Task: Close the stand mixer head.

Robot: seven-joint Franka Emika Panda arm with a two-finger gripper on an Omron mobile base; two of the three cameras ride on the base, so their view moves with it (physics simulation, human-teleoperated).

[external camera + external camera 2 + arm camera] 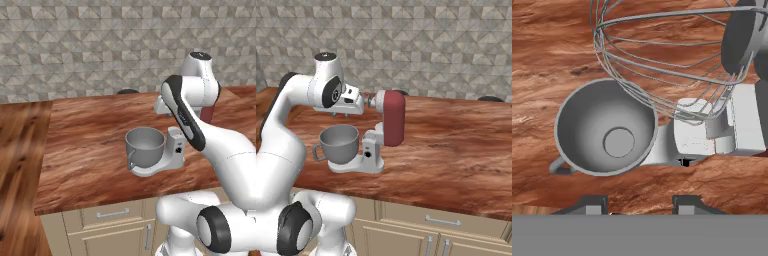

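A: While I tag, any writing or labels anywhere?
B: Nothing legible. Mixer base (370, 152) has small dark dots on its post, no text I can read.

A: Surface and room?
B: Reddish-brown wood counter (90, 145), beige cabinets (421, 227) with metal handles below it, grey patterned tile wall (75, 45) behind.

A: Where's the head?
B: Head (393, 118) is tilted up, dark red, standing nearly upright over the base post, behind the bowl (339, 142). Arm covers most of it in the left base view, just a red sliver (209, 114) shows.

A: Hand view adds what?
B: Looks down into the bowl (604, 127), flat disc at its bottom, handle at lower left. Whisk (672, 65) hangs across the top, reaching over the bowl rim in that picture. Grey hub (739, 42) at upper right.

A: Gripper?
B: Gripper (639, 204) tips sit apart at the bottom edge, nothing between them, so released. In the right base view the hand (351, 104) is just beside the head's front end, above the bowl; touching or not, can't tell.
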